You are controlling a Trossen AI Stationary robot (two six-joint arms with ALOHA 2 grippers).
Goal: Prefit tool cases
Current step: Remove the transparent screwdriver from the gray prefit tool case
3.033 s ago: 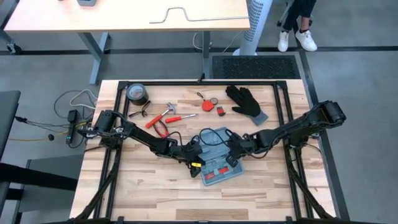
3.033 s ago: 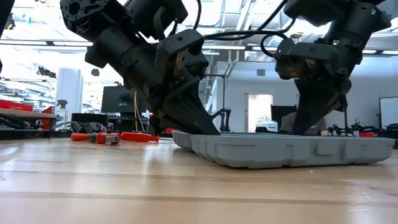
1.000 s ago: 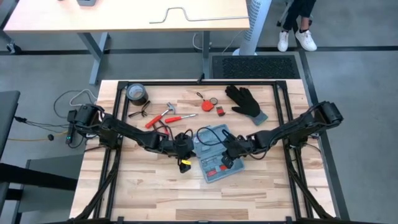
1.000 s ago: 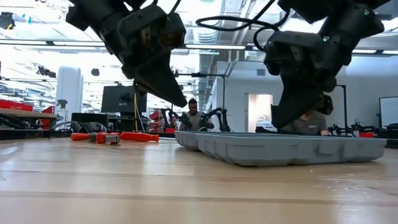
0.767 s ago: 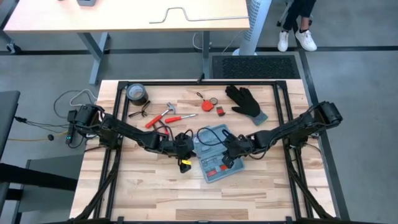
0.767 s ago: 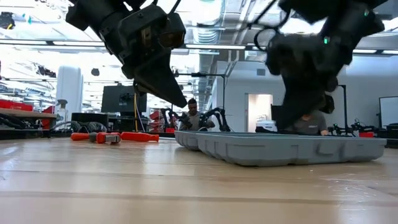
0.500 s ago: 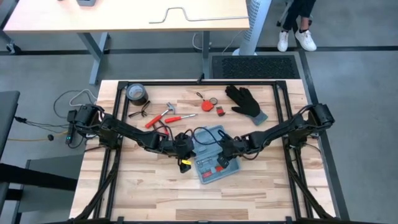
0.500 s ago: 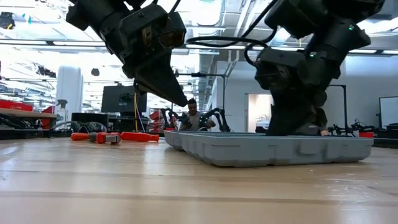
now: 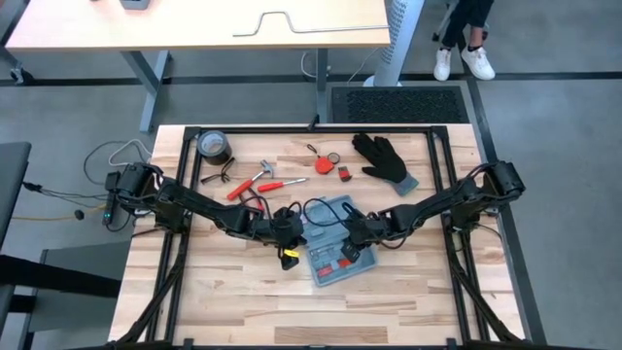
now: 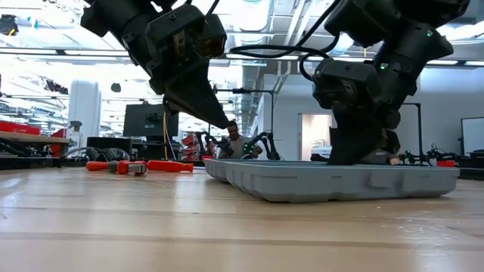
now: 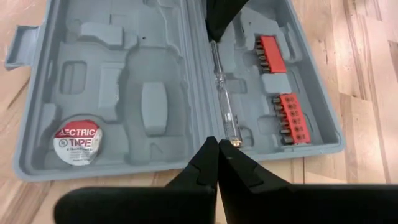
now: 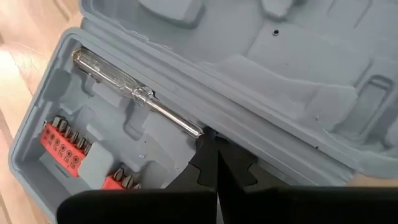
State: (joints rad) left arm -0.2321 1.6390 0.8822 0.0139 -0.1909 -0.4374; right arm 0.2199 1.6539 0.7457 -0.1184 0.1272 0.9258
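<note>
The tool case [image 9: 332, 251] is laid open and flat near the middle of the table [image 9: 408, 292], slightly right of centre, with its grey moulded recesses facing up. Inside it are seen a clear-handled screwdriver [image 11: 225, 106] along the hinge line, two red bit holders [image 11: 283, 93] and a roll of electric tape [image 11: 77, 142].

Compared with three seconds ago, the case has been shifted to the left and a little farther back, and since half a second ago hardly any change is seen.

The right gripper [image 9: 352, 245] is pressed down into the case by its right side, its fingers [image 12: 214, 163] brought together with nothing held between them. The left gripper [image 9: 290, 241] has been lifted off the case and is held just beside its left edge, above the wood, its fingertips [image 11: 214, 163] also closed on nothing.

On the far side, well apart from the case, lie red-handled pliers [image 9: 255, 191], a dark tape roll [image 9: 215, 147] and a black glove [image 9: 384, 160]. The near half of the table is bare wood out to the black frame rails [image 9: 465, 292] at both sides.
</note>
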